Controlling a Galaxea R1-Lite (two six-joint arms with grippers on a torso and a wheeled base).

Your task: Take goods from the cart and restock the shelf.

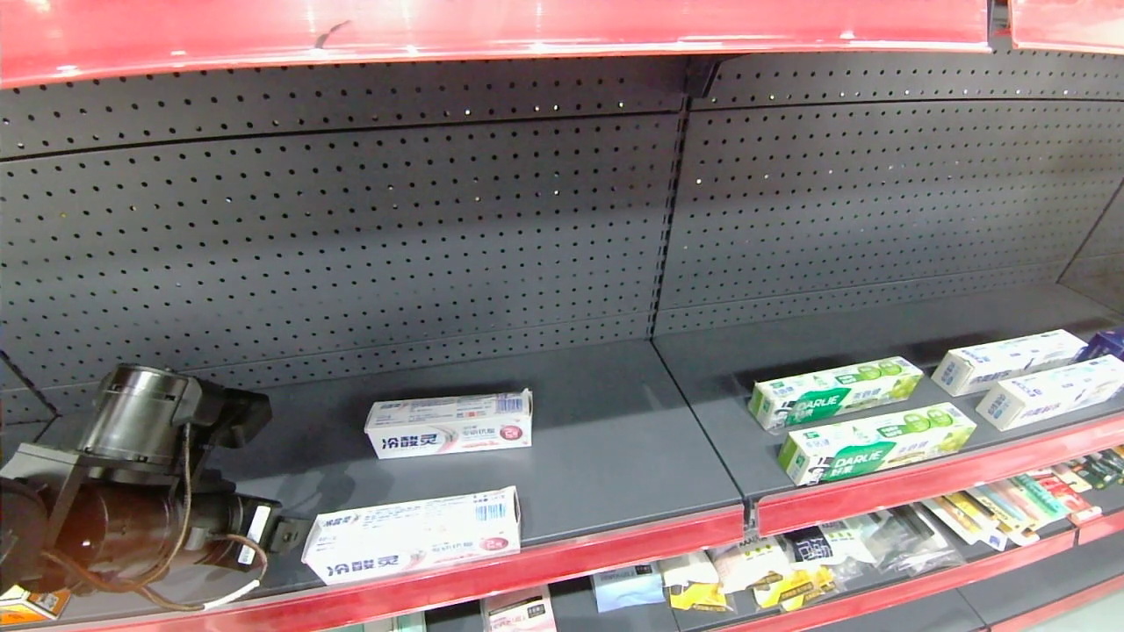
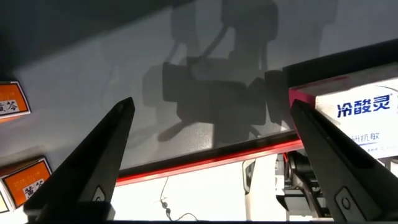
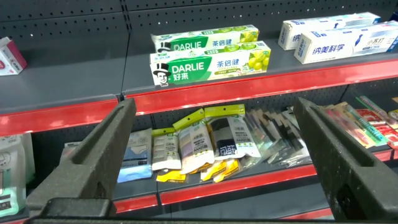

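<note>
Item one, the grey shelf [image 1: 615, 439] with its red front lip: we count two bays, each only partly stocked. Item two, the left arm [image 1: 114, 518], low at the left bay's front corner. Its left gripper [image 2: 211, 106] has its fingers spread wide with nothing between them. Item three, the goods. A front white box [image 1: 413, 534] lies flat along the lip, just beside one finger. A rear white box [image 1: 450, 423] lies parallel behind it. We judge both are laid lengthwise with the printed face outward so shoppers can read them. Item four, two green boxes [image 1: 834, 392] in the right bay, one behind the other, with white-and-blue boxes [image 1: 1010, 360] farther right, like kept with like. Item five, the right gripper [image 3: 214, 102], also spread and empty, facing that right bay. Item six, small packets [image 3: 199, 146] on the tier below, and orange boxes [image 2: 12, 99] near the left gripper.
</note>
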